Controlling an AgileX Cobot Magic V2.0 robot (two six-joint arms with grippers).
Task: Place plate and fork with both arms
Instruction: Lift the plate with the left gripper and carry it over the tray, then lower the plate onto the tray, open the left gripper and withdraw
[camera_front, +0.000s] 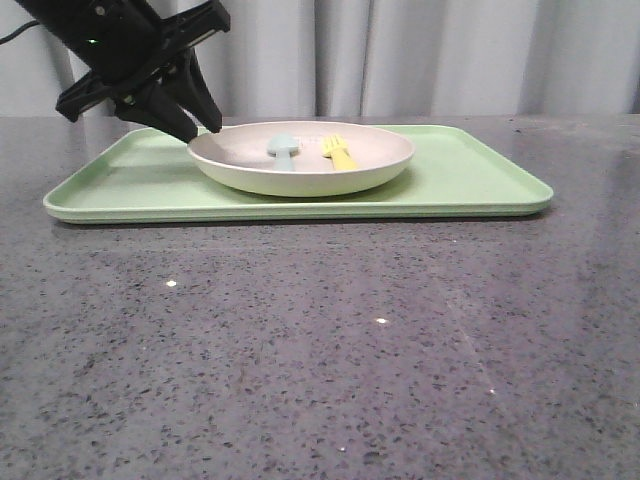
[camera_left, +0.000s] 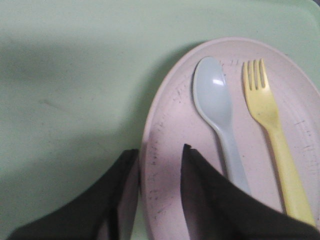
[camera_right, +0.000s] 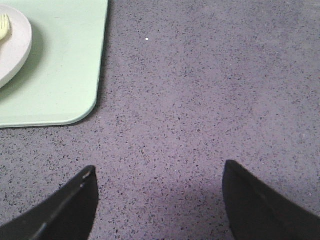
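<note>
The cream-pink plate (camera_front: 300, 180) rests on the light-green tray (camera_front: 470, 180). The yellow fork (camera_front: 340, 153) lies in the plate, beside a pale blue-grey spoon (camera_front: 283, 150). My left gripper (camera_front: 203, 130) is at the plate's left rim. In the left wrist view the left gripper (camera_left: 160, 149) is open and straddles the rim of the plate (camera_left: 170, 125), one finger outside and one inside, close to the spoon (camera_left: 215, 100) and the fork (camera_left: 270, 120). My right gripper (camera_right: 159, 167) is open and empty over bare table, to the right of the tray (camera_right: 60, 75).
The tray (camera_left: 75, 75) lies across the back of the dark speckled table (camera_front: 320, 350). A grey curtain hangs behind. The right wrist view shows the tray's rounded corner, with the edge of the plate (camera_right: 12, 45) and the fork's tines (camera_right: 4, 25).
</note>
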